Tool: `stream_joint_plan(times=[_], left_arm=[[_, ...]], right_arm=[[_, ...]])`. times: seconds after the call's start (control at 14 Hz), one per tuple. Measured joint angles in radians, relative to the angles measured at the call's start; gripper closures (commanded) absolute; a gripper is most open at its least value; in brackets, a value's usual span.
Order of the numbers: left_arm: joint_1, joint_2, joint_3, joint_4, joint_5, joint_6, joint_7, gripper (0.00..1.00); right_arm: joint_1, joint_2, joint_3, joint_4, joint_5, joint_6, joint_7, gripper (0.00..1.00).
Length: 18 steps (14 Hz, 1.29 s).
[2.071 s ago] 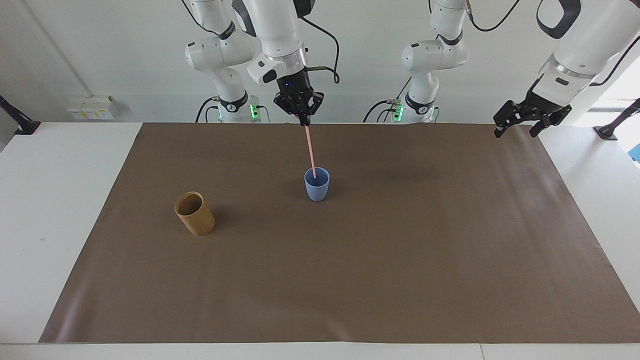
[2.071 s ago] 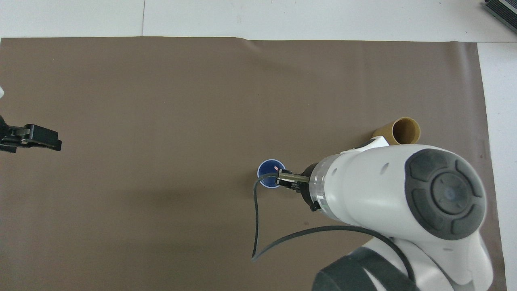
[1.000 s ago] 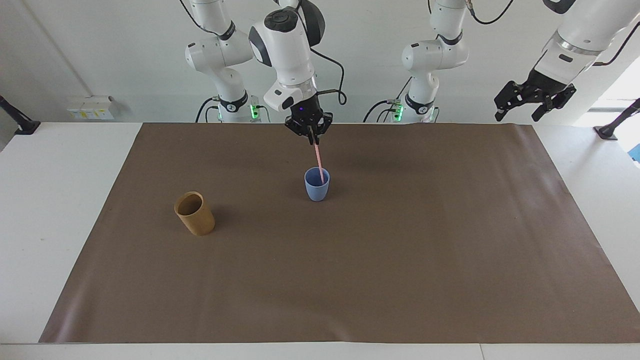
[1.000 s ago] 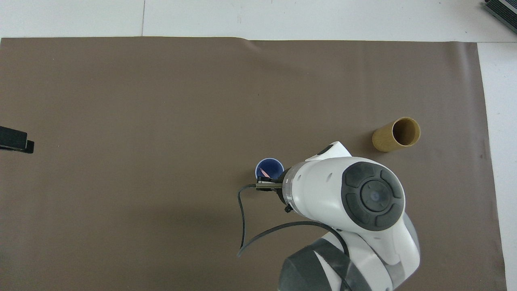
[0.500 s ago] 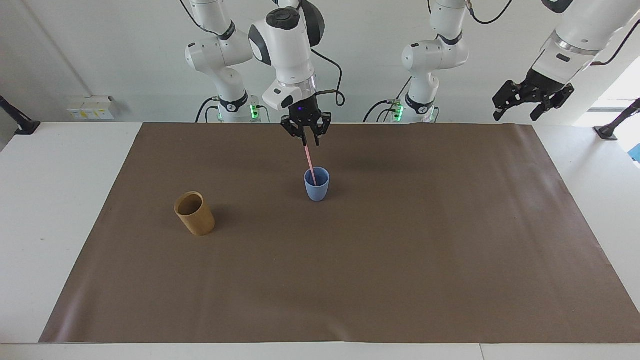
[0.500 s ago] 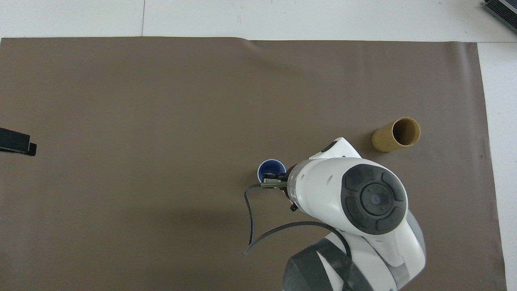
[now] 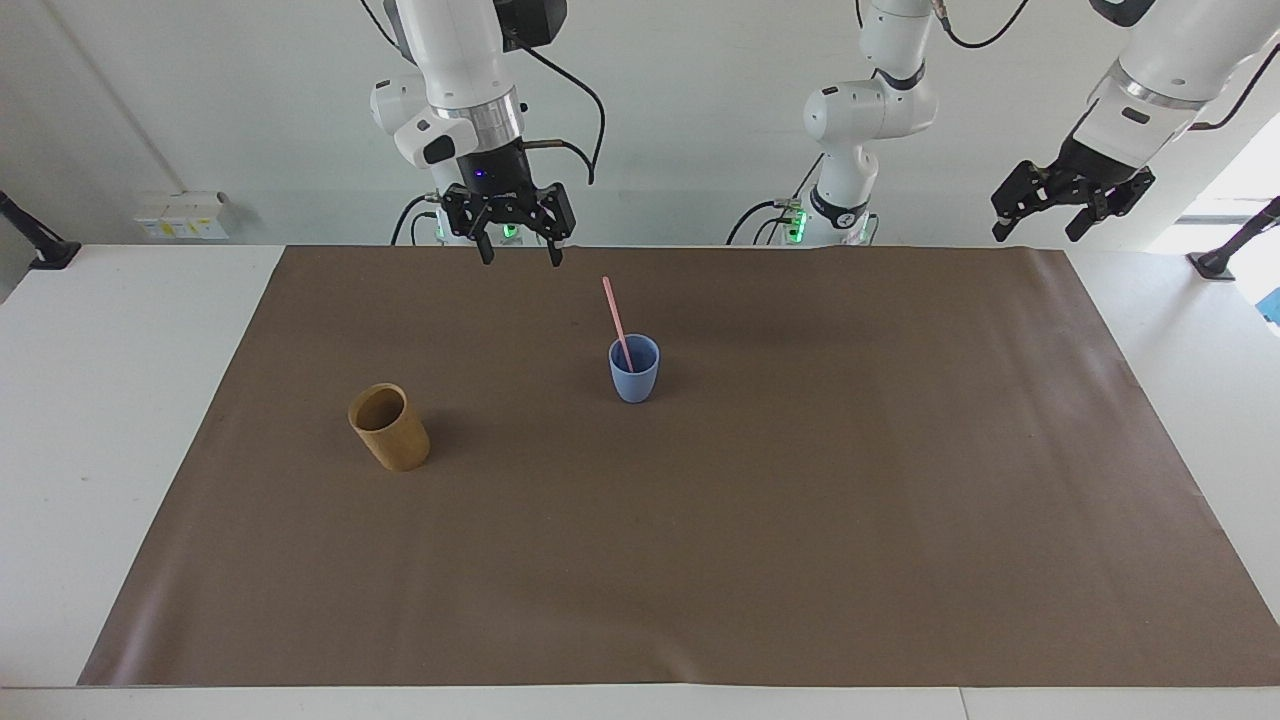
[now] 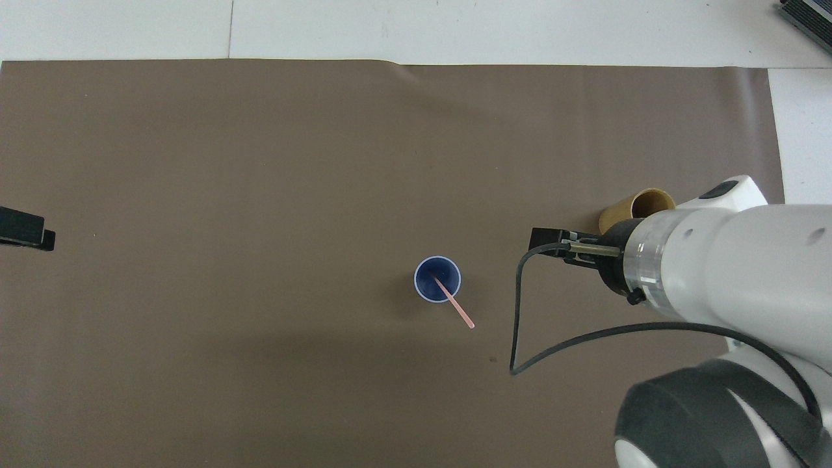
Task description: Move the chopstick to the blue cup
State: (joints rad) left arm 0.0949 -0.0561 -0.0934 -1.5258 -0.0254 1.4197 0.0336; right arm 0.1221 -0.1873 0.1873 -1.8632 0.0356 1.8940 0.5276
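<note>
I see the brown mat filling most of the frame. My right arm hangs down at upper left of the facing view, wrist vertical, the right gripper spread wide and empty above the mat's top edge. The left gripper hovers at upper right, angled downward, fingers apart, waiting. The wooden cup stands at centre left. The blue cup sits mid-frame with the chopstick leaning in it, free.
</note>
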Motion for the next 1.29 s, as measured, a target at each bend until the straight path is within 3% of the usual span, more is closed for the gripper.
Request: stream_joint_plan(times=[0.14, 0.43, 0.57, 1.29], left_arm=[[0.000, 0.000, 0.000, 0.000, 0.000, 0.000, 0.000, 0.00], [0.000, 0.000, 0.000, 0.000, 0.000, 0.000, 0.000, 0.00], [0.000, 0.000, 0.000, 0.000, 0.000, 0.000, 0.000, 0.00], [0.000, 0.000, 0.000, 0.000, 0.000, 0.000, 0.000, 0.00]], right_arm=[[-0.041, 0.012, -0.001, 0.029, -0.041, -0.011, -0.003, 0.00], [-0.117, 0.121, -0.002, 0.229, -0.070, -0.229, -0.092, 0.00], [-0.150, 0.165, -0.002, 0.289, -0.070, -0.267, -0.132, 0.00], [-0.201, 0.169, -0.003, 0.264, -0.067, -0.288, -0.254, 0.00]])
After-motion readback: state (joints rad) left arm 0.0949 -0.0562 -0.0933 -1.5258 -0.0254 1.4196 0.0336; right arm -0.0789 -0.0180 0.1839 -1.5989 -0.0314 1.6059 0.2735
